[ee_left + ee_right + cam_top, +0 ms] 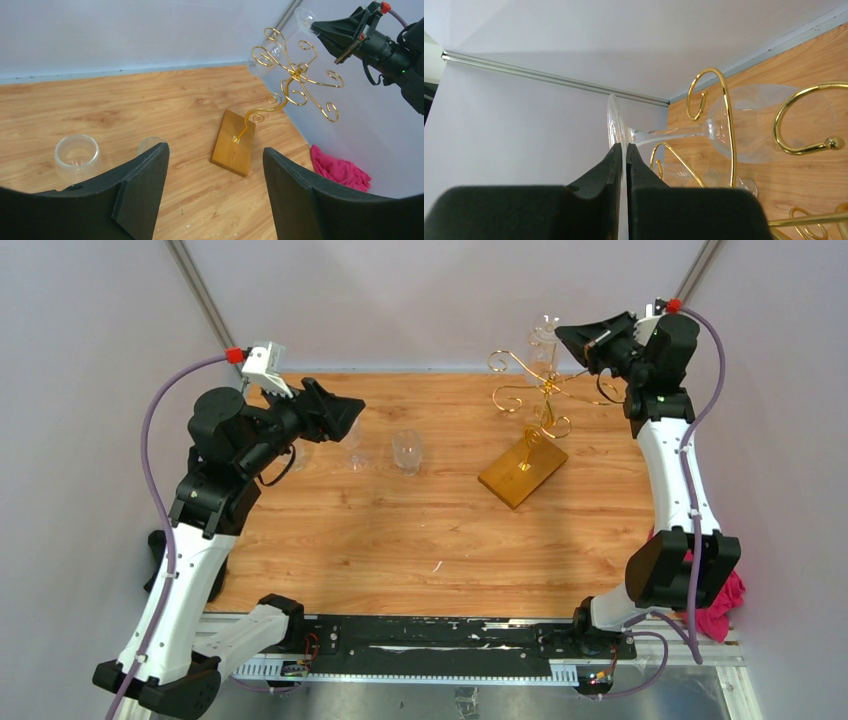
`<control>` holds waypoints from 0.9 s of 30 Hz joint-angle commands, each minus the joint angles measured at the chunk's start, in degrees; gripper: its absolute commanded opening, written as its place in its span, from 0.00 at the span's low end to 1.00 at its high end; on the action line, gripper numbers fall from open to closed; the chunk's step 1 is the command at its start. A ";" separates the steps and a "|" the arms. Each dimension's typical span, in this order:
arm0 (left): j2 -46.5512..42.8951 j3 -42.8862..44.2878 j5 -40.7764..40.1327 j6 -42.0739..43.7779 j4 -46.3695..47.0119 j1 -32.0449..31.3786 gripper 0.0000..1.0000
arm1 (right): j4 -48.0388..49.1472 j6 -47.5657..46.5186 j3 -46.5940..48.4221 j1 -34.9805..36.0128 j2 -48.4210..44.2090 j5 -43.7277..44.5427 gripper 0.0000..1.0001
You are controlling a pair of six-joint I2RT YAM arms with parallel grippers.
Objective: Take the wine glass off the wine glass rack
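The gold wire wine glass rack [541, 390] stands on its amber base [522, 471] at the back right of the table; it also shows in the left wrist view [295, 80]. A clear wine glass [744, 122] hangs upside down among the rack's upper arms. My right gripper [626, 147] is shut on the flat foot of this glass, up beside the rack's top [565, 340]. My left gripper [215, 165] is open and empty, held above the table's left side [345, 410].
Three clear glasses stand on the wooden table [330, 530] left of centre, one [407, 451] and another [355, 445] partly under my left gripper. A pink cloth [725, 605] lies off the table's right edge. White walls close in behind and at the sides.
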 commanded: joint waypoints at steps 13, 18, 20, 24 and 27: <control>-0.27 -0.31 1.74 -1.11 1.64 -0.30 0.74 | 1.91 -0.39 3.80 5.27 0.70 -4.47 0.00; -0.55 -0.01 1.52 -0.89 1.07 -0.30 0.74 | 0.08 -1.34 9.21 8.36 5.23 -4.06 0.00; -0.60 0.09 1.59 -0.84 0.98 -0.30 0.74 | -0.72 -1.37 12.67 8.71 7.54 -4.03 0.00; -0.51 0.16 1.53 -0.79 0.74 -0.30 0.75 | -1.81 -1.05 20.36 9.16 12.88 -4.07 0.00; -0.53 0.09 1.46 -0.56 0.44 -0.30 0.74 | -4.19 -0.89 25.57 9.21 16.79 -4.47 0.00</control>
